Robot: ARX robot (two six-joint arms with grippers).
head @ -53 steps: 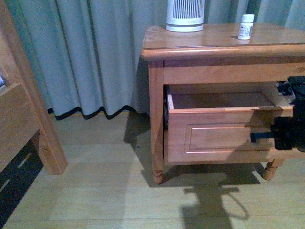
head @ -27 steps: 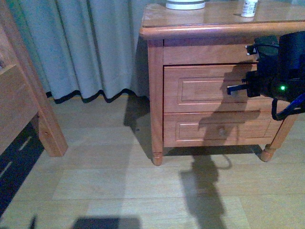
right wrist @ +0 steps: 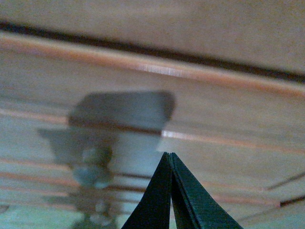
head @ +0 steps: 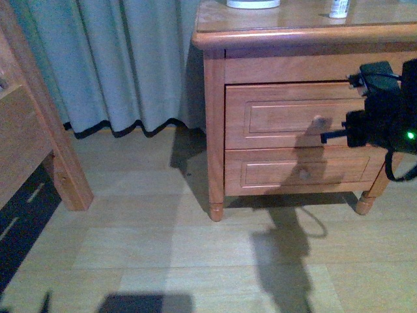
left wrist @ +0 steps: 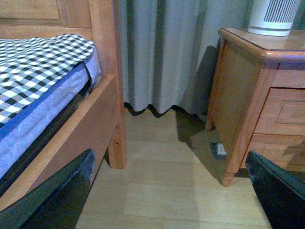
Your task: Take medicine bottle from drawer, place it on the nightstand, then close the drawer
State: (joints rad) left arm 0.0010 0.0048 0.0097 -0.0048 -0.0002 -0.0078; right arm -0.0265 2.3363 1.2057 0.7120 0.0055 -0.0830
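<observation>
- Since the drawer [head: 293,115] is seen flush, and the medicine bottle [head: 339,8] is on the nightstand [head: 273,29], little is left.
- Right pincer [right wrist: 170,157] is pressed together, empty; left pincer [left wrist: 167,191] is spread apart.
- Risk: knob [head: 318,122] could be snagged on retreat, reopening the drawer.

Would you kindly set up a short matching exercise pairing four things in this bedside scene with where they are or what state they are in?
Things:
1. medicine bottle
2. upper drawer
3. right claw
4. left claw

Places or states:
A. pushed in flush with the cabinet front
B. tips pressed together, holding nothing
C. standing on the nightstand top
D. fingers spread wide apart above the floor, near the bed

Pairs: 1-C, 2-A, 3-B, 4-D
</observation>
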